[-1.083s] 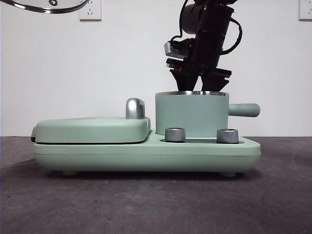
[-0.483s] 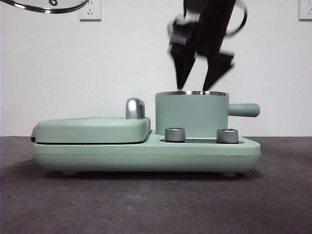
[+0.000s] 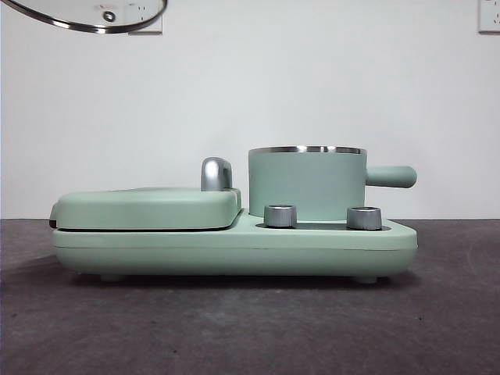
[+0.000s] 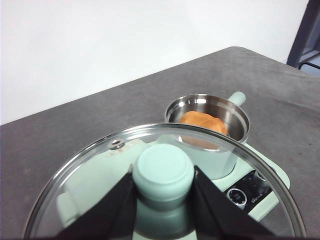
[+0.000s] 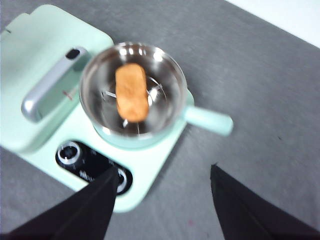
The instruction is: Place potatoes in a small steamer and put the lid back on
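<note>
Front view: steamer [image 3: 307,182] interior hidden. Right wrist view: potato [image 5: 132,91] lies inside; right gripper [image 5: 162,200] spread, empty. Left gripper [image 4: 163,192] pinches lid [image 4: 95,182] knob, aloft.

Little of the robot shows. The left gripper [image 4: 162,197] appears as two matte black jaws, flat-faced wedges that widen toward the picture's lower edge, with straight, clean edges and no visible markings, screws or cables. The right gripper [image 5: 162,177] likewise shows two plain black jaws, broad at the base and tapering to blunt tips, slightly blurred, their surface smooth and dull. The front view shows no part of either arm.
</note>
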